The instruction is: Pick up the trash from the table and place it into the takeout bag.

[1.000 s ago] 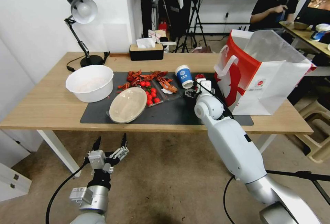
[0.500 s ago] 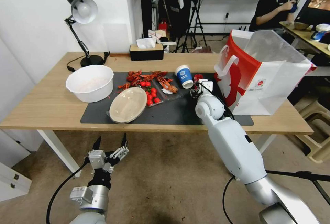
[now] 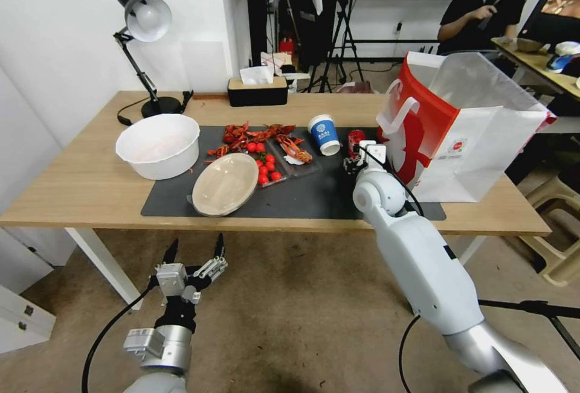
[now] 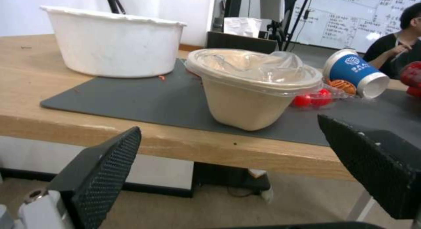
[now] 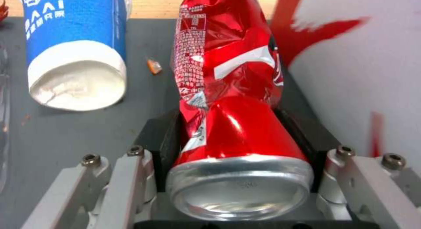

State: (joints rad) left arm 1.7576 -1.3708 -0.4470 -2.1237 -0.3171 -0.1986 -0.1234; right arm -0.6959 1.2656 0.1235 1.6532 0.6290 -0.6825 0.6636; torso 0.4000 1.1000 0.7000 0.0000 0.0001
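One crushed red can (image 5: 228, 100) clamped lengthwise in right gripper (image 5: 239, 140), base toward wrist; left gripper (image 3: 192, 260) wide.

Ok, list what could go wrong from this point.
1. The right gripper holds the crushed can by its lower end only; the dented body might twist or slip out on the way up.
2. The takeout bag stands right beside the can, so a low swing could knock the bag's wall instead of clearing its rim.
3. The paper cup leans close by and could be nudged over.
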